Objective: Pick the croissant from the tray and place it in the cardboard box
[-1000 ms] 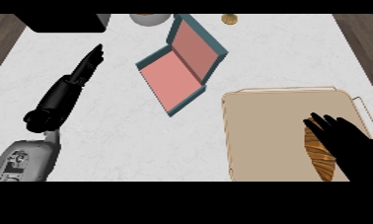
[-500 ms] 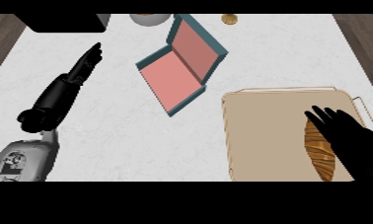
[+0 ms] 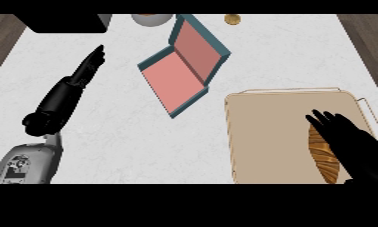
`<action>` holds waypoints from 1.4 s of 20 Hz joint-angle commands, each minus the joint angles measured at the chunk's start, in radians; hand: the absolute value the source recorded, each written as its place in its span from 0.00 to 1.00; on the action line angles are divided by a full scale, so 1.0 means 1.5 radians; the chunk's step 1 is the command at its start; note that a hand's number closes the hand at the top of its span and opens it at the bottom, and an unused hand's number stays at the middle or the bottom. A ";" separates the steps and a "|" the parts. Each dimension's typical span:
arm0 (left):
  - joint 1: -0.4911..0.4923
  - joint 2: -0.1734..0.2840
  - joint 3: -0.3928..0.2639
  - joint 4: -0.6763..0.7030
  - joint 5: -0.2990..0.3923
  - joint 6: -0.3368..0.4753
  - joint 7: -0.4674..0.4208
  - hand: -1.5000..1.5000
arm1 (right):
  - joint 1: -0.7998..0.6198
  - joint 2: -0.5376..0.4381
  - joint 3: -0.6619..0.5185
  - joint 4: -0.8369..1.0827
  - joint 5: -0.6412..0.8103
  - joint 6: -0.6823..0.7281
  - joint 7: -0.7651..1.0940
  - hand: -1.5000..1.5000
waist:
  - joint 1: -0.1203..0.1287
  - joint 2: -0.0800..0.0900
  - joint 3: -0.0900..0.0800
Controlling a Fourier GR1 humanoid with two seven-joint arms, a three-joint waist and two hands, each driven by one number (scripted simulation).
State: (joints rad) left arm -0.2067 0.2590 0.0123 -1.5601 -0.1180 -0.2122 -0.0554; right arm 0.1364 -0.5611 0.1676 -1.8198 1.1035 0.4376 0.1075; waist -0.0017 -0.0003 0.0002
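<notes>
A golden-brown croissant [image 3: 322, 155] lies on the tan tray [image 3: 269, 136] at the lower right, partly covered by my right hand [image 3: 349, 143]. That hand hovers over the croissant's right side with fingers straight and spread, pointing up the view. The box [image 3: 181, 68], teal outside and pink inside, lies open on the white counter up and left of the tray. My left hand [image 3: 87, 68] rests at the left, fingers straight, holding nothing.
A dark appliance [image 3: 63, 22] fills the far left corner. A grey bowl [image 3: 152, 19] and a small orange object [image 3: 232, 19] sit at the counter's back edge. Wooden floor shows past both side edges.
My right hand has crept slightly up and left over the croissant. The left hand, box and tray stand as before.
</notes>
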 commanded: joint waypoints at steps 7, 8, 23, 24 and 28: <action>-0.013 -0.014 0.015 0.002 -0.015 -0.020 0.011 0.50 | -0.018 0.023 -0.047 0.085 0.054 -0.024 -0.044 0.00 | 0.000 0.000 0.000; -0.037 -0.016 0.026 0.057 -0.024 -0.015 -0.030 0.50 | -0.023 0.042 -0.026 0.056 0.075 0.002 -0.020 0.00 | -0.001 0.000 0.000; 0.007 -0.011 0.037 -0.017 -0.019 -0.038 -0.004 0.50 | -0.064 0.077 0.002 0.199 0.142 -0.185 -0.150 1.00 | 0.003 0.000 0.000; 0.052 -0.014 0.022 -0.060 -0.011 -0.052 -0.005 0.50 | -0.091 0.058 -0.023 0.265 0.132 -0.226 -0.192 1.00 | 0.010 0.000 0.001; -0.003 -0.032 0.026 -0.018 -0.028 -0.027 0.011 0.50 | -0.070 0.067 -0.016 0.220 0.146 -0.239 -0.199 1.00 | 0.002 0.000 0.000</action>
State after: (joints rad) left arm -0.2007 0.2283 0.0572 -1.5773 -0.1496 -0.2669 -0.0596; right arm 0.0415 -0.4829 0.1384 -1.5569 1.2968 0.1736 -0.1572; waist 0.0009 -0.0077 -0.0189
